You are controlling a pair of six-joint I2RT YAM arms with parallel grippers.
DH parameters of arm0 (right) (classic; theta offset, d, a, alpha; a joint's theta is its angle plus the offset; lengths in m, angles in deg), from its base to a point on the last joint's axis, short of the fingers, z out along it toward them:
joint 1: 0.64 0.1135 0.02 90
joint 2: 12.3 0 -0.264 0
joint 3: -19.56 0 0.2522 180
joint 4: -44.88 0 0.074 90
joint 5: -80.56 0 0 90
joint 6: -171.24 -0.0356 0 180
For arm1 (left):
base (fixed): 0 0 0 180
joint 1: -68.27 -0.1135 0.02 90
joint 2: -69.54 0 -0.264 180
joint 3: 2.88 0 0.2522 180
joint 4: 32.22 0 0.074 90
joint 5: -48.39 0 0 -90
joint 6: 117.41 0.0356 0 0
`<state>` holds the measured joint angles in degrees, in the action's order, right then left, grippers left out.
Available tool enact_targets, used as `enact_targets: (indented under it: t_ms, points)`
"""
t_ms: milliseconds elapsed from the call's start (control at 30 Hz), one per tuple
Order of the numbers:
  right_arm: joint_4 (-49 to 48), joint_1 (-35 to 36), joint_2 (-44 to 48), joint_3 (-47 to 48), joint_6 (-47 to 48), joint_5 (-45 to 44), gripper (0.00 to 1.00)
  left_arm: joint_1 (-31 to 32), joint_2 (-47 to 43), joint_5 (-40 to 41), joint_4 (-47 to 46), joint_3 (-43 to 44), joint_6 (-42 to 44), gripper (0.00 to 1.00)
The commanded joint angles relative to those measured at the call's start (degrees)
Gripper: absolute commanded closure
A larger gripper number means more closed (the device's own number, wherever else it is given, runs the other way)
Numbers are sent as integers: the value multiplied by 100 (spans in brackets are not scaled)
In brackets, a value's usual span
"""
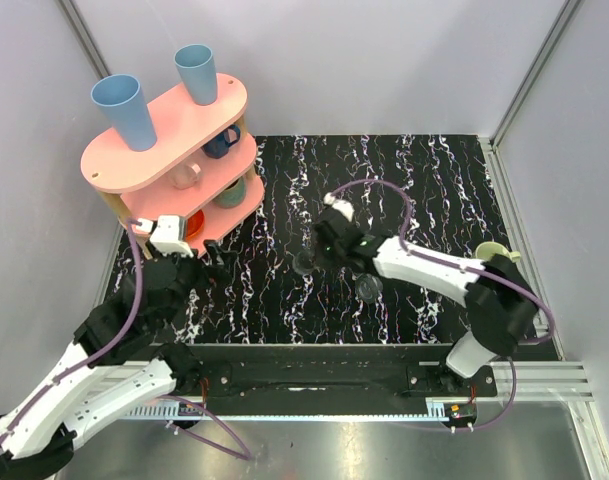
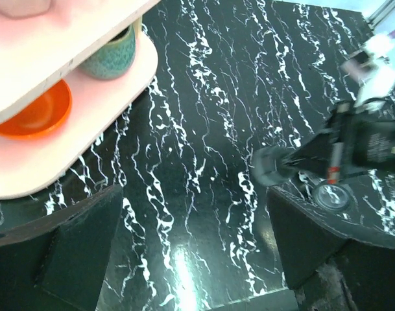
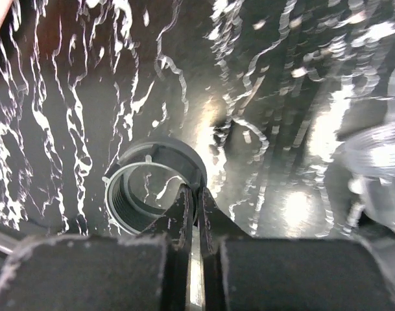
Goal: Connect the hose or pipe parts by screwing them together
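Pick-up step: the right gripper pinched the wall of the threaded nut, 1 finger inside the ring and 1 outside. The coupling lay just right of those fingers. The left gripper stood spread and empty. The next move probably called for lining up the threads.

No readable text, labels, numbers or signs anywhere.

Our left arm lies bent at the near left, forearm angled up and forward, and the left gripper stands spread wide. Our right arm reaches leftward over the middle, wrist low. The right gripper is pinched tight on the wall of the threaded nut.
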<state>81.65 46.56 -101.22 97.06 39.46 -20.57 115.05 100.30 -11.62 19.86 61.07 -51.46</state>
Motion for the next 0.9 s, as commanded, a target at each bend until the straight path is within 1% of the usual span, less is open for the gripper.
enact_targets:
  t_ms: [0, 33, 133, 200, 233, 267, 300, 333, 467, 567, 600, 667, 700, 733, 767, 800, 833, 867]
  points:
    - [-1008, 552, -633, 321, 126, 455, 96, -20, -421, -328, 588, -71, -758, 2]
    - [-1017, 632, -931, 401, 91, 428, 96, -20, -509, -371, 597, -132, -811, 2]
    - [-1017, 816, -1362, 612, -5, 340, 93, -20, -502, -425, 597, -326, -917, 2]
    - [-1017, 861, -1504, 683, -58, 253, 85, -20, -457, -390, 623, -422, -943, 2]
    - [-982, 878, -1531, 683, -128, 157, 82, -20, -396, -363, 650, -449, -961, 2]
    - [-973, 879, -1557, 674, -155, 95, 77, -20, -378, -363, 641, -493, -987, 2]
    - [-947, 879, -1584, 648, -190, 24, 75, -20, -352, -372, 632, -502, -1005, 2]
    - [-912, 879, -1593, 630, -242, -107, 73, -20, -317, -372, 624, -519, -1022, 2]
    - [-868, 879, -1628, 613, -296, -126, 71, -20, -255, -407, 580, -511, -1093, 2]
    - [-658, 879, -1488, 718, -261, -99, 67, -12, -238, -503, 510, -449, -988, 2]
    - [-596, 879, -1279, 736, -208, -125, 66, -20, -229, -608, 353, -458, -865, 2]
    - [-315, 870, -988, 753, -112, -327, 57, -20, -176, -1126, 106, -519, -384, 2]
    - [-201, 861, -638, 736, -15, -450, 52, -20, 7, -1284, -69, -519, -268, 2]
    - [35, 852, -443, 710, 3, -799, 42, -20, 156, -1434, -97, -467, -197, 2]
    - [168, 835, -250, 605, 12, -1002, 38, -20, 315, -1453, -97, -397, -170, 2]
    - [396, 748, 178, 526, 21, -1196, 31, -12, 638, -1496, -167, -335, -161, 2]
    - [502, 677, 417, 438, 21, -1407, 20, -11, 798, -1697, -255, -239, -100, 2]
    - [599, 572, 924, 219, -5, -1444, 15, -11, 956, -1838, -516, -203, -73, 1]
